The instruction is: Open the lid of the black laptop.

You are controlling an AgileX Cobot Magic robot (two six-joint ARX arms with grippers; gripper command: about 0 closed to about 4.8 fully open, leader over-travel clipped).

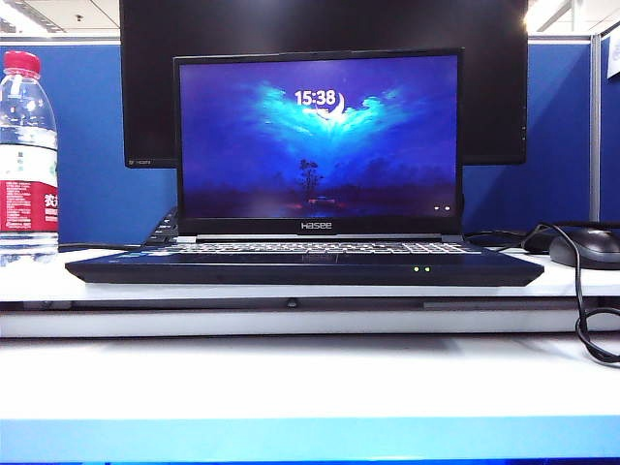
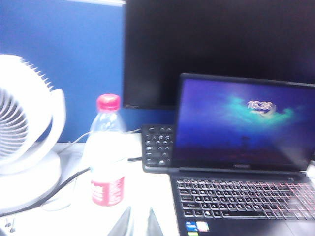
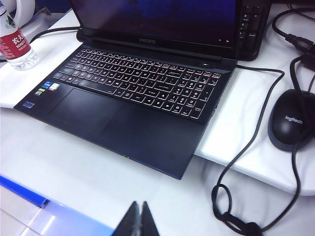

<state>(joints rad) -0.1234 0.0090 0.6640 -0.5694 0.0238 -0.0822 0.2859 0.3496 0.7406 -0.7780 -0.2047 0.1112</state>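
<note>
The black laptop [image 1: 300, 266] sits on a white raised board in the middle of the exterior view. Its lid [image 1: 318, 140] stands upright, with the screen lit blue and showing a clock. Neither gripper appears in the exterior view. In the left wrist view my left gripper [image 2: 140, 209] hovers over the white board beside the laptop's [image 2: 241, 196] corner, its two tips a little apart with nothing between them. In the right wrist view my right gripper [image 3: 140, 202] hangs shut and empty over the table in front of the laptop [image 3: 133, 108].
A red-capped water bottle [image 1: 26, 165] stands left of the laptop, with a white fan [image 2: 24, 147] beyond it. Behind the lid are a big dark monitor [image 1: 484, 77] and a separate keyboard [image 2: 157, 147]. A black mouse [image 3: 291, 120] and looped cable [image 3: 231, 196] lie on the right.
</note>
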